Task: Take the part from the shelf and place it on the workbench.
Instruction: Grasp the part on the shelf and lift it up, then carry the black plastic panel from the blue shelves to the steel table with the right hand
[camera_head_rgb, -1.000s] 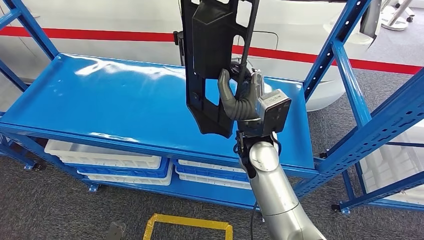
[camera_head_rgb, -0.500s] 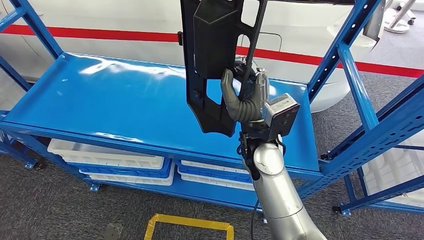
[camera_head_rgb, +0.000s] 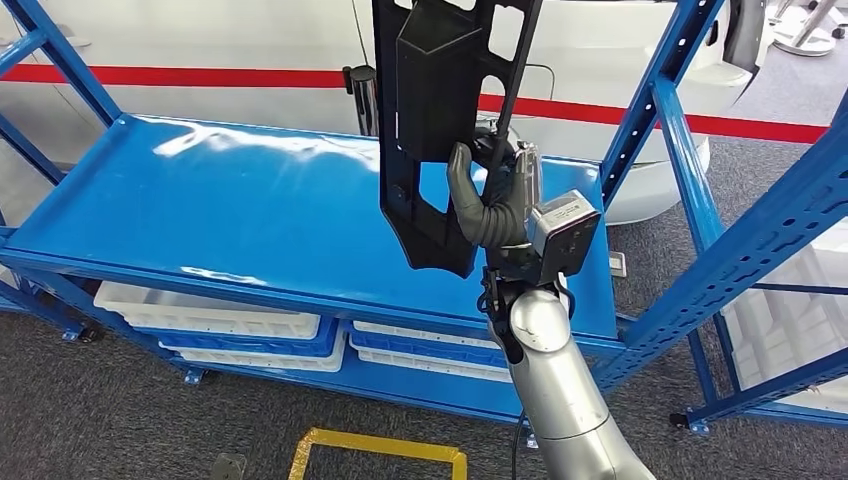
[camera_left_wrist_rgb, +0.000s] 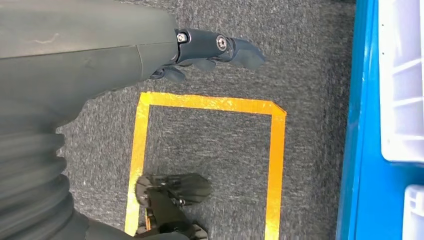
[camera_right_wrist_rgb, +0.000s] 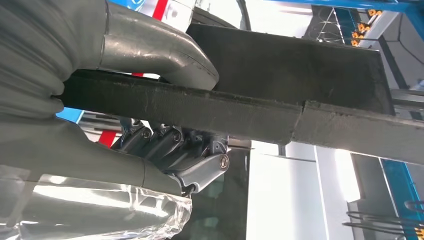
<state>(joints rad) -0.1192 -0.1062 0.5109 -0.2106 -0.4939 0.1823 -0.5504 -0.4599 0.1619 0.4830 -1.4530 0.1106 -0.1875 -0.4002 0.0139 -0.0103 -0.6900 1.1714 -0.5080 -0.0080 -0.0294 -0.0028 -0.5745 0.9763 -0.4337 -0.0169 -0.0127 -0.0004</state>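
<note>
The part (camera_head_rgb: 435, 120) is a long black plastic panel with cut-outs, held upright above the blue shelf (camera_head_rgb: 250, 215). My right hand (camera_head_rgb: 492, 200) grips its right edge, thumb on the front face and fingers wrapped behind. In the right wrist view the thumb (camera_right_wrist_rgb: 155, 50) and the dark fingers (camera_right_wrist_rgb: 170, 142) clamp the part's (camera_right_wrist_rgb: 280, 95) black bar between them. My left hand (camera_left_wrist_rgb: 210, 47) hangs over the carpet with its fingers open and nothing in it.
The blue shelf's uprights (camera_head_rgb: 650, 110) stand close to the part on the right. White bins (camera_head_rgb: 210, 320) sit on the lower level. A yellow tape rectangle (camera_head_rgb: 375, 450) marks the grey carpet in front of the rack.
The view has shifted slightly. My right hand has kept the part nearly where it was, still gripping it.
</note>
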